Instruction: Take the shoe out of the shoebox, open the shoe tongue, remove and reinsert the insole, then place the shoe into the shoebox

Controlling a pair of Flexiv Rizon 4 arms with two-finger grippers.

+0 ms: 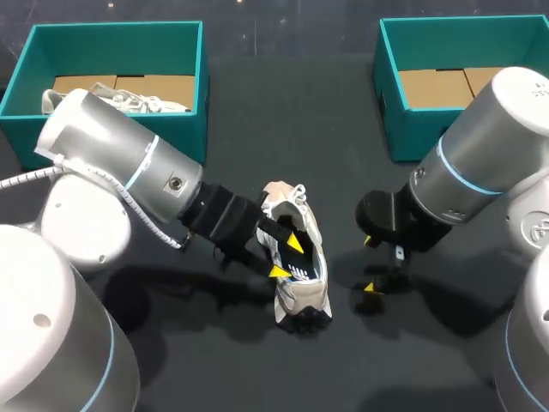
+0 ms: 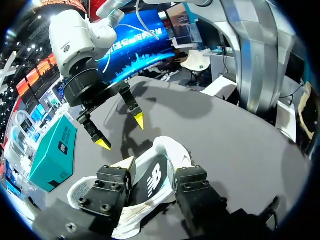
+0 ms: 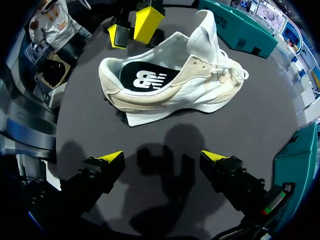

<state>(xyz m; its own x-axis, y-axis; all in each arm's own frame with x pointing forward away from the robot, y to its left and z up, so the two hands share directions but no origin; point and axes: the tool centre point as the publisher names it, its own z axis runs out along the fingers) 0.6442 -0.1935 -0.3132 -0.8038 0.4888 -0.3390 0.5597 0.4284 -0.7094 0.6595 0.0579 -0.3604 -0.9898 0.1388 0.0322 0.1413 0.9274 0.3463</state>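
The shoe (image 1: 302, 296) stands on its sole on the table (image 1: 257, 112), between the two claws. The left claw (image 1: 286, 257) hangs open over the shoe's mouth, its yellow tips spread above the black insole (image 3: 142, 77). Whether they touch the collar I cannot tell. The right claw (image 1: 371, 264) is open too, low over the table, with the shoe just ahead of its fingers and apart from them. Past the left claw a teal box (image 1: 200, 86) holds a second shoe (image 1: 129, 99). A second teal box (image 1: 403, 129) stands past the right claw.
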